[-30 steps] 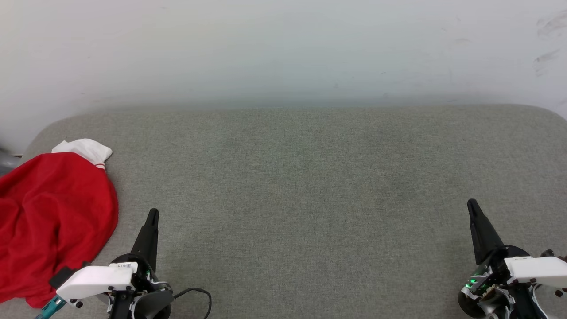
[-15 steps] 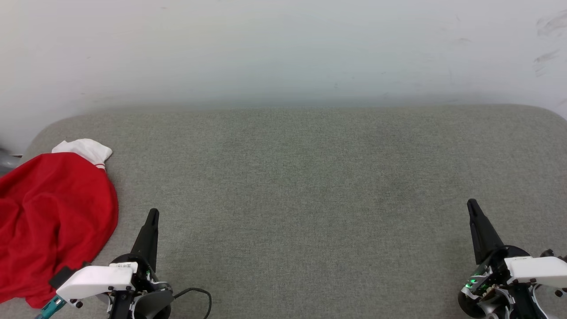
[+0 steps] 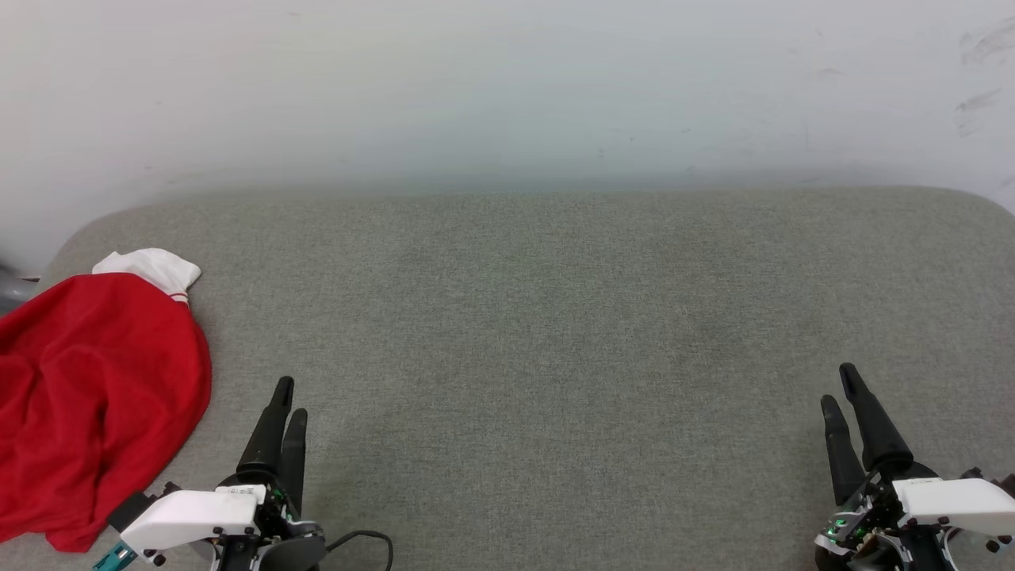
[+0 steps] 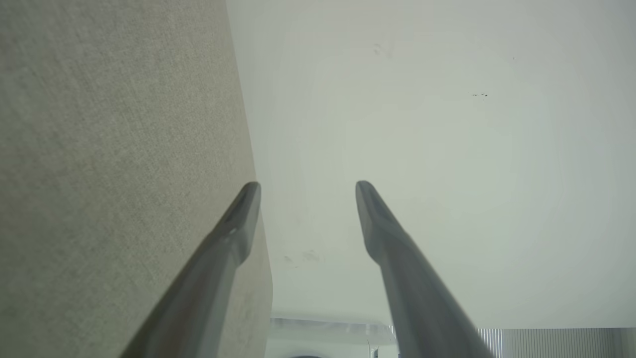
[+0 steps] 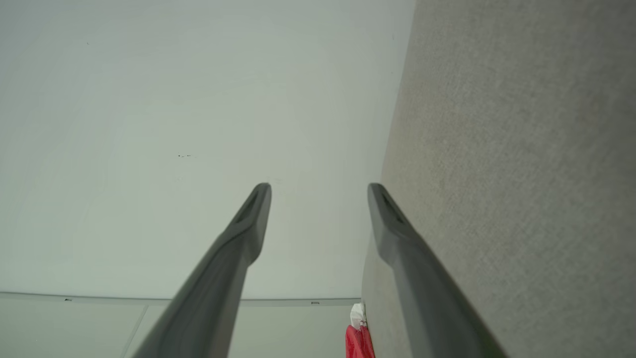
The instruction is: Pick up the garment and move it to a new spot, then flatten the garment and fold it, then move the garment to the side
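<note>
Garment: crumpled red heap with one white sleeve uppermost, lying at the far left edge of the grey fabric tabletop, not held. Left hand: fingers spread, empty, just right of the garment and clear of it. Right hand: fingers spread, empty, at the opposite end, well apart from the garment. Pale wall runs behind the tabletop.
</note>
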Motion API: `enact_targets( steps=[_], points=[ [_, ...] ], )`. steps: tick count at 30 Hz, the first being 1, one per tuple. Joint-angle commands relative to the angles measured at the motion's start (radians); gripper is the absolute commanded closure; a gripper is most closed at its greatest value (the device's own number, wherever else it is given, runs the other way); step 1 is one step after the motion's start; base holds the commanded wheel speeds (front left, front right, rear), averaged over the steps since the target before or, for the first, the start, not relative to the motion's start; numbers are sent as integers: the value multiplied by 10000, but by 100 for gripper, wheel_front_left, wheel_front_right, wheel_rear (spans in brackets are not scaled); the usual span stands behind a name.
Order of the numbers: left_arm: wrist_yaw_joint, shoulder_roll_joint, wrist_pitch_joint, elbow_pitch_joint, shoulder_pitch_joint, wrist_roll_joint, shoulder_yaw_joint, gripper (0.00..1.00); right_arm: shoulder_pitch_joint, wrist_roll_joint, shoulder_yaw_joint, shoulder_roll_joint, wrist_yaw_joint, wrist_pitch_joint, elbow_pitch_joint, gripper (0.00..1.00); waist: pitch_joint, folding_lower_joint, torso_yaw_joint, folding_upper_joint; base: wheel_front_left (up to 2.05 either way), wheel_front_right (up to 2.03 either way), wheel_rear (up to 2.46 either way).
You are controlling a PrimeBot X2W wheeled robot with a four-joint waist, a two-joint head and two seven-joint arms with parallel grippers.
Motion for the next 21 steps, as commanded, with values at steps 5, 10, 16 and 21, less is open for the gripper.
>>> enact_targets(
  steps=[5,10,16,21],
  points=[
    [-4,16,-338,-512,-216,68,-530,0,-58,-227,248,-15,0,-357,-543,0,-1,0,4,0,0,0,0],
    [-3,17,-540,-689,-222,148,-804,0,3,-431,358,-16,0,-548,-746,0,-7,0,8,0,0,0,0],
    [-3,18,-829,-1010,-219,339,-1113,0,101,-869,483,-22,0,-813,-1050,0,-16,0,12,0,0,0,0],
    [-3,19,-1039,-1260,-172,632,-1300,0,168,-1398,564,-20,0,-1022,-1308,0,-27,0,15,0,0,0,0]
  ],
)
